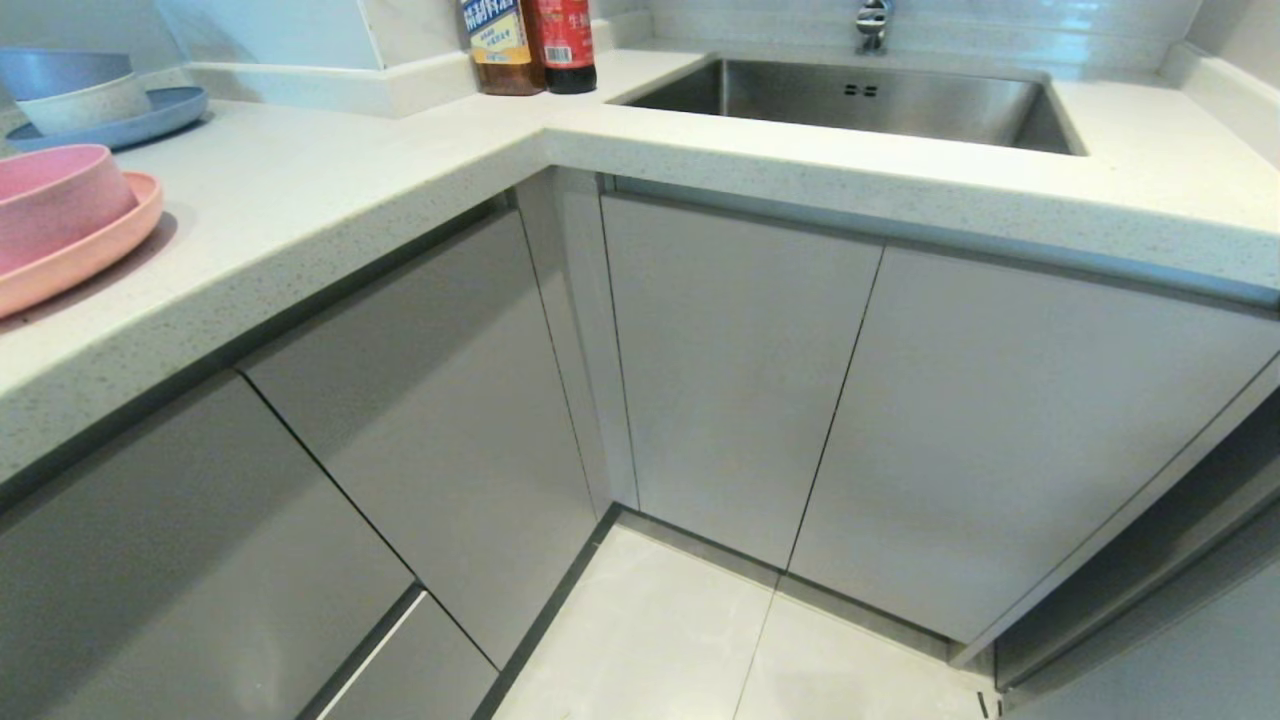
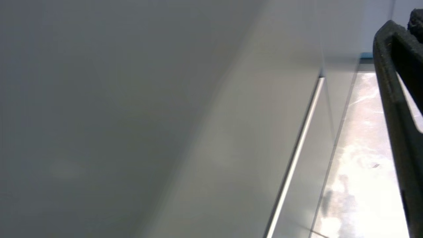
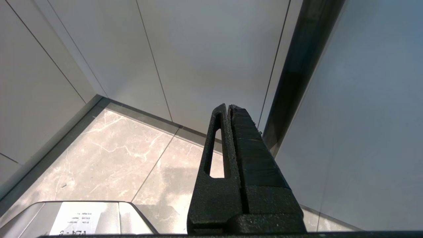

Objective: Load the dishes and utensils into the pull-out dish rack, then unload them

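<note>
Head view: neither arm appears. The desk forms an L around a corner. At its left edge, one pink bowl sits in one pink plate, both cut off by the frame edge. Behind them, one blue plate carries two stacked bowls, blue and whitish. Two bottles stand at the back wall, beside one steel sink with a tap above it. Below the desk all cabinet doors are closed; no rack or utensils are visible. The floor is pale tile.

Left wrist view: only here does the left end effector show, at the frame edge, close beside a grey cabinet panel with glossy floor past it. Its fingers are together and hold nothing.

Right wrist view: only here does the right end effector show, its two fingers pressed together, empty, pointing toward the corner where cabinet doors meet the marbled floor. Part of the robot base shows below it.
</note>
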